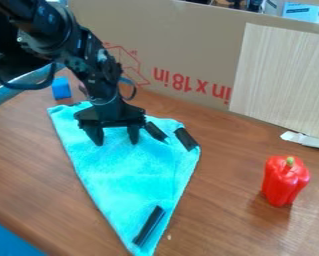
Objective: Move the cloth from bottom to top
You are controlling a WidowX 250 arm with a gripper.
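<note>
Cloth (125,175): long axis approx. top-btm, tip pts btm; gripper (115,141) over wide end, 2 jaws apart.

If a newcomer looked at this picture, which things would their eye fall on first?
The bright turquoise cloth would probably draw the eye first, spread across the brown table and narrowing to a point at the picture's bottom edge. Next might come the glossy red bell pepper at the right, well apart from the cloth, then the black end effector, its fingers spread, at the cloth's upper part.
</note>
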